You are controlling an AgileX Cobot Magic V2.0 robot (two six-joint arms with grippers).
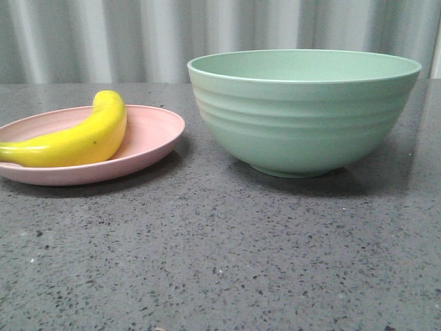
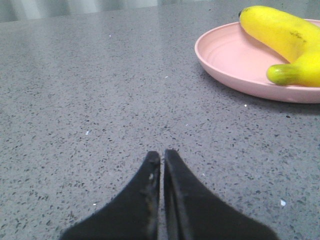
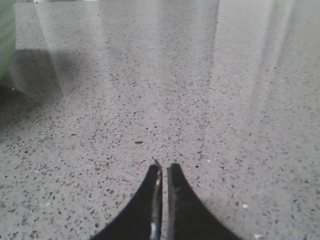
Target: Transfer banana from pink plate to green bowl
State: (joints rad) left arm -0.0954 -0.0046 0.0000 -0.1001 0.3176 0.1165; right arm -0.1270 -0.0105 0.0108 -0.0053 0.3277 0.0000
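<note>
The yellow banana lies on the pale pink plate at the left of the front view. The mint-green bowl stands to the plate's right, empty as far as I can see. Neither gripper shows in the front view. In the left wrist view my left gripper is shut and empty over bare table, with the plate and banana some way off. In the right wrist view my right gripper is shut and empty, and only an edge of the bowl shows.
The grey speckled tabletop runs in front of the plate and bowl. A pale pleated curtain hangs behind the table.
</note>
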